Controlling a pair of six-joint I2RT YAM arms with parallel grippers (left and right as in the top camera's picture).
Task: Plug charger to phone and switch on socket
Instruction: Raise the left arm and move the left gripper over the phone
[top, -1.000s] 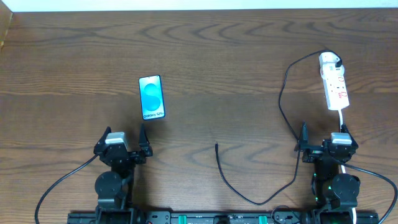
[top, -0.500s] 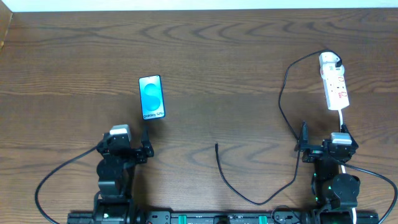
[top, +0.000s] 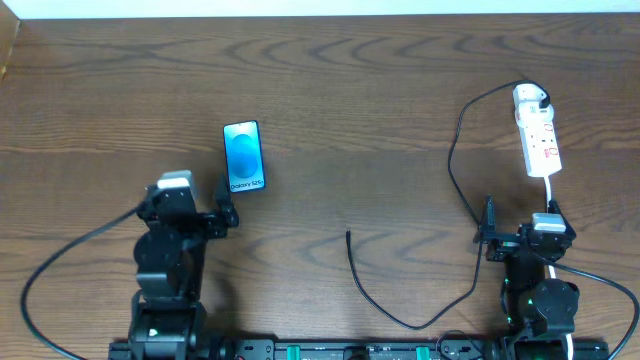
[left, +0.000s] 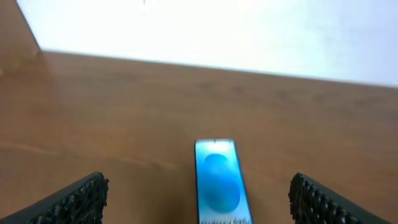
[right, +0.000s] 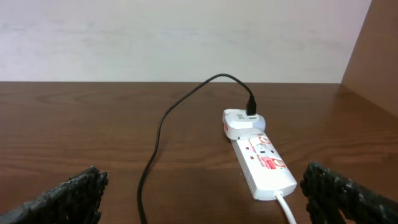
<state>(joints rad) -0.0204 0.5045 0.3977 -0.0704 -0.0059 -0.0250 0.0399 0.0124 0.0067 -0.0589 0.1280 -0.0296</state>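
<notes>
The phone (top: 245, 156) lies face up on the table, blue screen lit, left of centre. It also shows in the left wrist view (left: 217, 183), between and just beyond my fingers. My left gripper (top: 188, 206) (left: 198, 182) is open and empty, just short of the phone's near end. The socket (top: 538, 140) (right: 264, 165) lies at the far right. The charger's white plug (top: 530, 97) (right: 239, 122) sits in its far end. The black cable (top: 452, 160) (right: 155, 143) loops down to a free tip (top: 348, 233) mid-table. My right gripper (top: 520, 232) (right: 202, 175) is open and empty, short of the socket.
The socket's white cord (top: 552, 195) (right: 287, 208) runs back past my right gripper. The cable's low loop (top: 420, 325) lies near the front edge between the arms. A wall edge (top: 8, 45) bounds the far left corner.
My left arm has moved forward and slightly left toward the phone. The right arm, cable, phone and socket have not moved.
</notes>
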